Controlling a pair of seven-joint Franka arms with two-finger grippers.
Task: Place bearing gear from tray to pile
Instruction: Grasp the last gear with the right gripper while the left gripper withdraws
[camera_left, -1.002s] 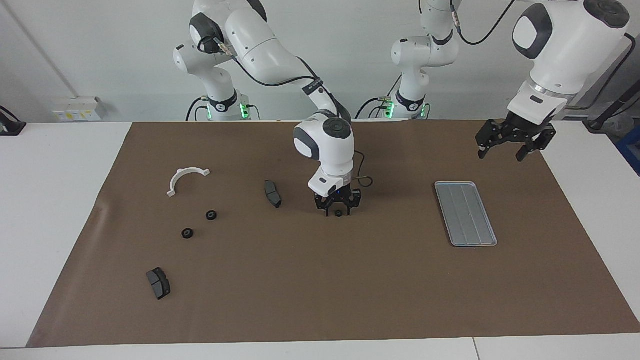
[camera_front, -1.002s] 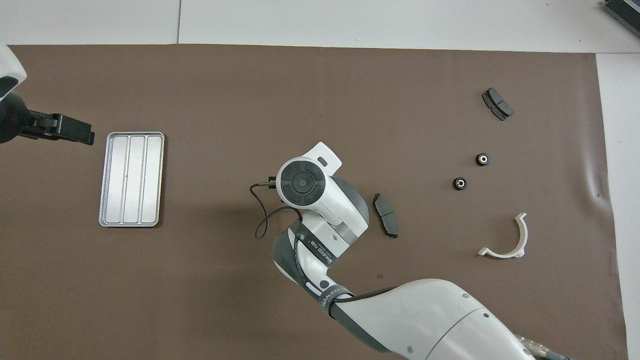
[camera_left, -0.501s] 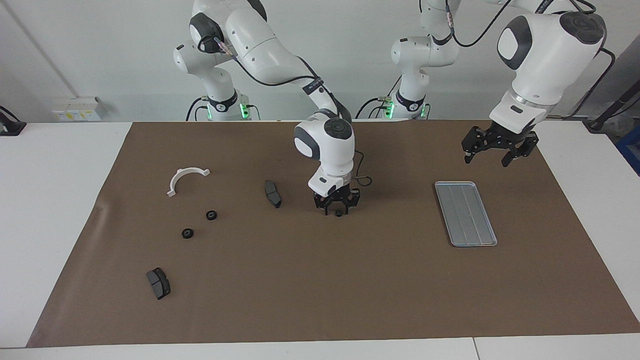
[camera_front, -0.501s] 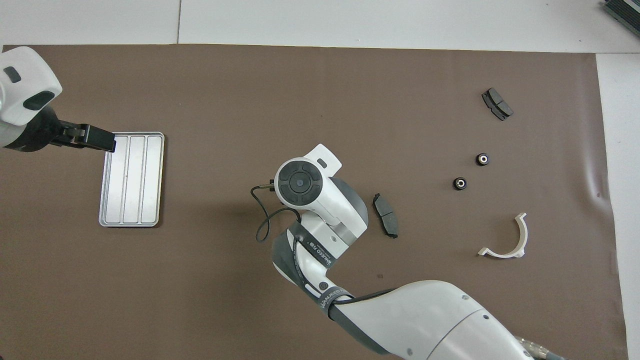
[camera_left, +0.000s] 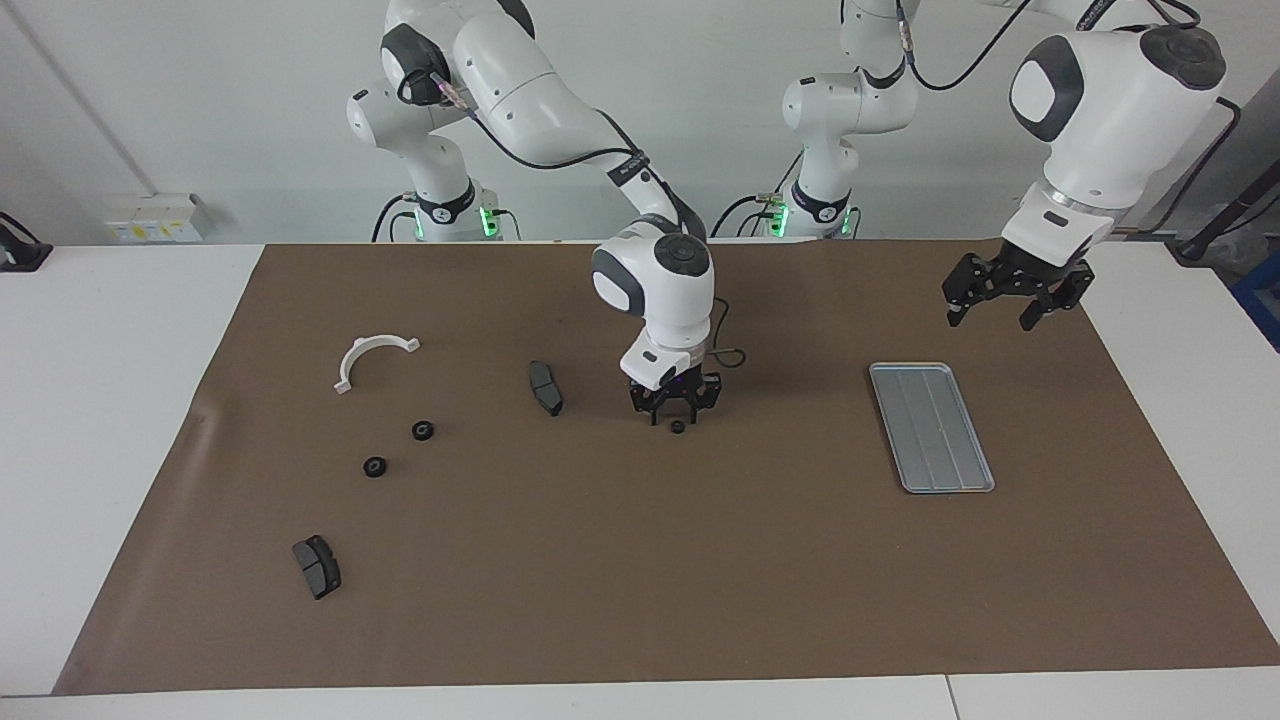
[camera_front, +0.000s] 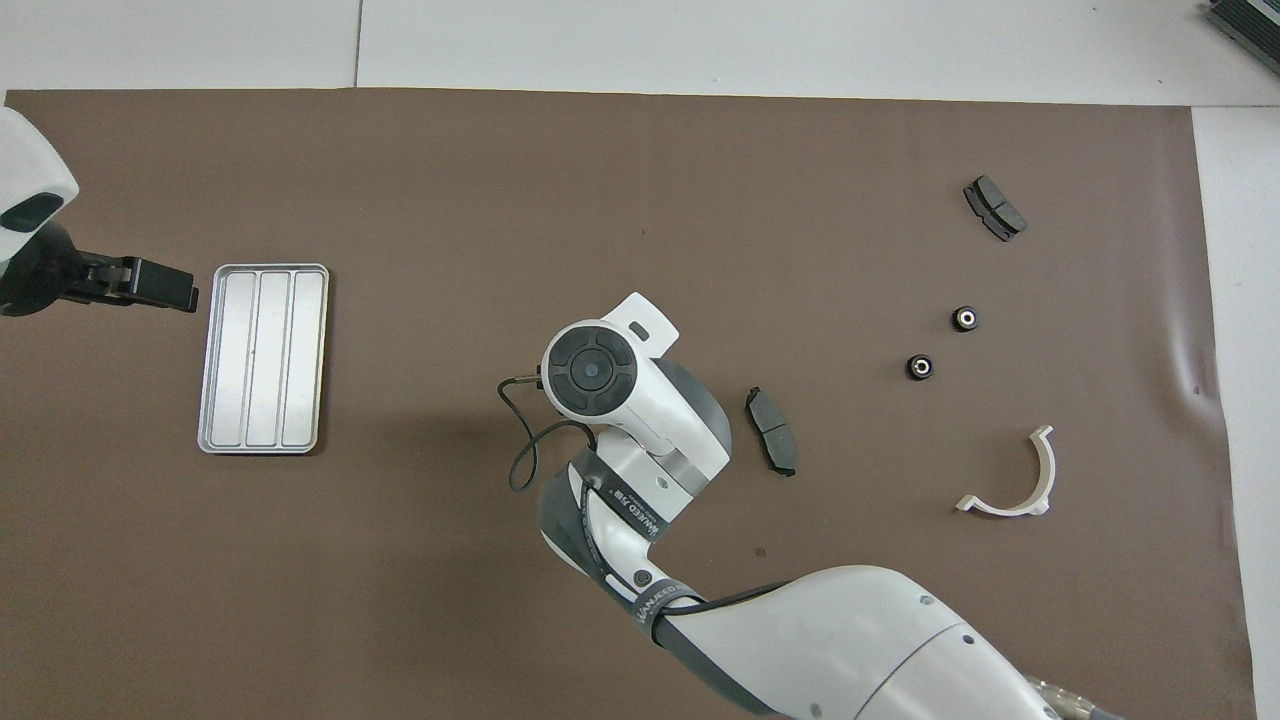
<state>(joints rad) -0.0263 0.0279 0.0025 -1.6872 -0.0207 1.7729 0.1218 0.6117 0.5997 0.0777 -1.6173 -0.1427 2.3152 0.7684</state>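
A small black bearing gear lies on the brown mat at mid-table, level with the tray and well apart from it. My right gripper hangs just above the gear, open, fingers astride it without touching. In the overhead view the right wrist hides this gear. The pile is two black discs toward the right arm's end of the table, seen from overhead as discs. The silver tray shows only its grooved floor. My left gripper hovers open, over the mat by the tray's corner.
Two dark grey curved pads lie on the mat: one pad beside the right gripper, the other pad by the mat's corner farthest from the robots. A white half-ring bracket sits nearer the robots than the pile. A black cable loops from the right wrist.
My right gripper has shifted a little over the gear, which stays put on the mat. My left gripper swung in toward the tray and back out again.
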